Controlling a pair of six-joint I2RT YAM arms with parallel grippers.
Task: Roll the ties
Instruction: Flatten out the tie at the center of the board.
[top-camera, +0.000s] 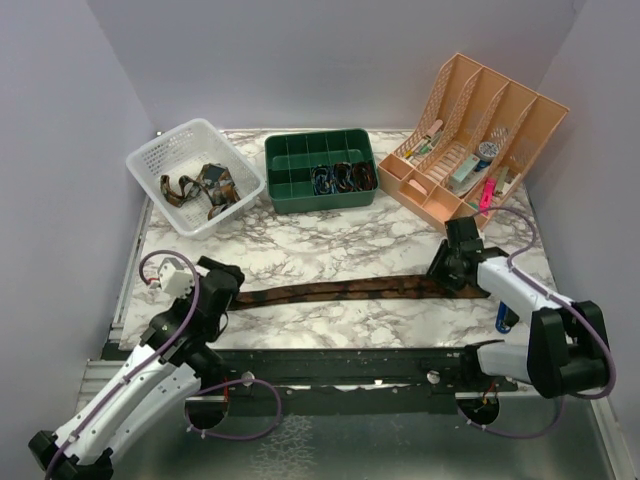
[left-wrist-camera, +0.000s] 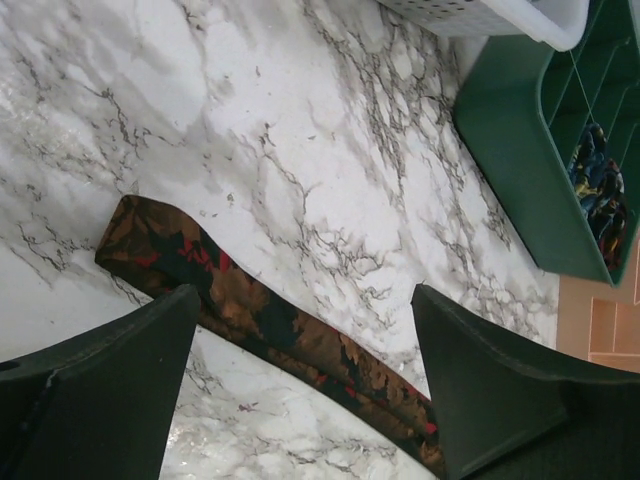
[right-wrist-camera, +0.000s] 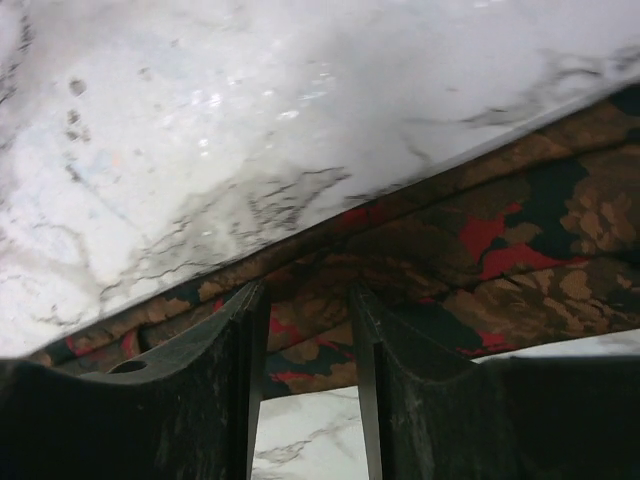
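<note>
- Tie (top-camera: 340, 289) in dark brown with a reddish-orange pattern lies flat and stretched out on the marble table (top-camera: 330, 235). It runs from the left pincer (top-camera: 215, 292) across to the right pincer (top-camera: 452, 272).
- The left pincer is spread wide and held well above the narrow end of the tie.
- In the left wrist view that same pincer (left-wrist-camera: 305, 300) has the tie (left-wrist-camera: 280, 335) crossing its gap on a slant. The blunt tip of the tie lies just past one finger (left-wrist-camera: 110, 380), and the strip runs on towards the other finger (left-wrist-camera: 510, 400).
- The first finger overlaps the edge of the fabric in that view — whether it touches the fabric I cannot tell.
- The right pincer sits on the wide end of the tie.
- In its own wrist view the right pincer (right-wrist-camera: 305, 290) has its fingers (right-wrist-camera: 200, 390) part open over the flat tie (right-wrist-camera: 480, 240). Bare marble lies beyond the fabric.
- A white basket (top-camera: 160, 150) stands well beyond the left pincer and holds loose ties (top-camera: 200, 185) in a tangle.
- A green tray (top-camera: 320, 200) stands beyond the stretch between the two pincers.
- Rolled ties (top-camera: 342, 178) sit in several compartments of the tray's nearer row, on the side towards the right pincer — the left wrist view catches one (left-wrist-camera: 600, 190) too.
- A peach organiser (top-camera: 470, 110) stands beyond the right pincer, with small items in its slots.
</note>
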